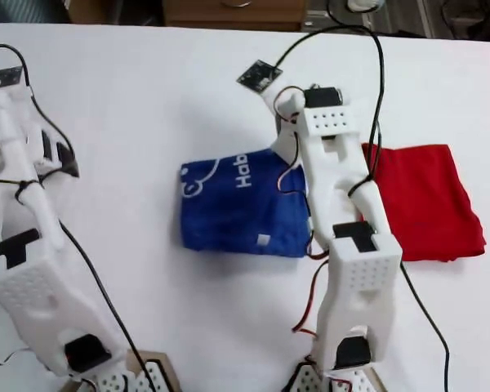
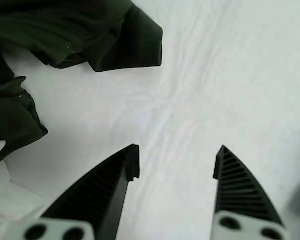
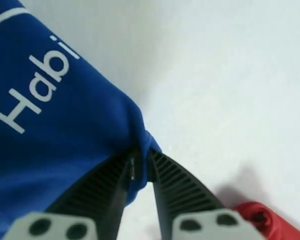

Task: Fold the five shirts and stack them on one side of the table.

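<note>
A blue shirt (image 1: 237,204) with white lettering lies folded in the middle of the white table. My right gripper (image 1: 281,149) sits at its far right corner, and in the right wrist view this gripper (image 3: 140,167) is shut on that blue corner (image 3: 65,125). A folded red shirt (image 1: 429,200) lies right of the right arm, its edge (image 3: 262,220) close to the fingers. My left gripper (image 1: 57,155) is at the table's left side. It stands open (image 2: 177,165) above bare tabletop, with a crumpled dark green shirt (image 2: 75,30) a short way beyond its fingertips.
Black cables (image 1: 376,73) run from the far edge down along the right arm and over the red shirt's side. Wooden furniture (image 1: 229,12) stands behind the table. Bare tabletop (image 1: 147,106) stretches between the left arm and the blue shirt.
</note>
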